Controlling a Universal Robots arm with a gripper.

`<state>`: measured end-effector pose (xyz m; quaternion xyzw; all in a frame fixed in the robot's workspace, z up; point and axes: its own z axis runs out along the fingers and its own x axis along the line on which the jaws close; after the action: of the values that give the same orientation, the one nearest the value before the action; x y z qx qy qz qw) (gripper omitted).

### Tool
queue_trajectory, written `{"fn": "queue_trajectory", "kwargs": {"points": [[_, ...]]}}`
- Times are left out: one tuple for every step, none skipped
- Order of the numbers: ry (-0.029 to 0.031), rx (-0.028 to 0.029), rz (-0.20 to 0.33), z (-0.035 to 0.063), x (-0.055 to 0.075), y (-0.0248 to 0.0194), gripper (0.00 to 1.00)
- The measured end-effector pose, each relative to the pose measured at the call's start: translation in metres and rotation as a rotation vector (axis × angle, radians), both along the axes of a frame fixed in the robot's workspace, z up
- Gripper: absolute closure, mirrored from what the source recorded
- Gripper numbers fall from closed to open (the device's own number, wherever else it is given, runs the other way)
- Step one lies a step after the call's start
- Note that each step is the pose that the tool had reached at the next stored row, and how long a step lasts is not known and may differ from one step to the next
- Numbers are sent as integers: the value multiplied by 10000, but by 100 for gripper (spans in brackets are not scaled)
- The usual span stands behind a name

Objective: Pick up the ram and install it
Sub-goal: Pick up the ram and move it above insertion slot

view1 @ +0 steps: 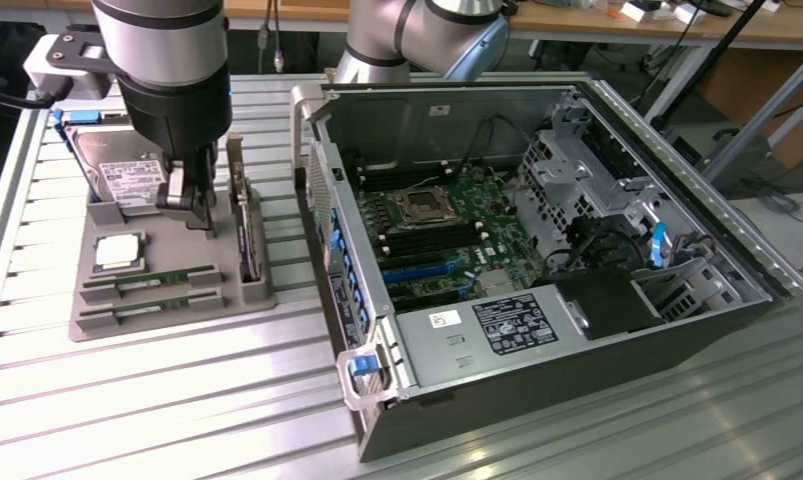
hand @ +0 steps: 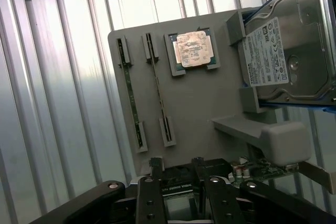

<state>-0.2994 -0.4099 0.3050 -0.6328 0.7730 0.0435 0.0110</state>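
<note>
Two ram sticks lie on edge in slots of the grey holder tray [view1: 174,322]: one ram stick [view1: 154,279] and, closer to the tray's front edge, a second ram stick [view1: 148,304]. The wrist view shows them as thin green strips, ram stick [hand: 130,95] and ram stick [hand: 159,93]. My gripper [view1: 188,212] hangs over the tray's back half, between the hard drive and the upright card, well short of the ram. Its black fingers [hand: 156,174] stand apart, and the gripper [hand: 177,165] is open with nothing held.
The tray also holds a hard drive [view1: 121,170], a silver CPU [view1: 118,250] and an upright expansion card [view1: 248,235]. An open PC case [view1: 415,375] lies to the exterior view's right, its motherboard [view1: 441,235] exposed. Everything rests on a ribbed metal table [view1: 174,400].
</note>
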Motion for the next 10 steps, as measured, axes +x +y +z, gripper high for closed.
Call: {"fn": "queue_trajectory", "kwargs": {"points": [[0,4,0,-3,0,0,64],[0,7,0,-6,0,0,64],[0,10,0,-10,0,0,64],[0,16,0,-16,0,0,64],[0,19,0,-19,0,0,64],[0,22,0,-22,0,0,64],[0,25,0,-26,0,0,64],[-1,26,0,-28,0,0,64],[-1,28,0,-31,0,0,64],[0,29,0,-35,0,0,64]]}}
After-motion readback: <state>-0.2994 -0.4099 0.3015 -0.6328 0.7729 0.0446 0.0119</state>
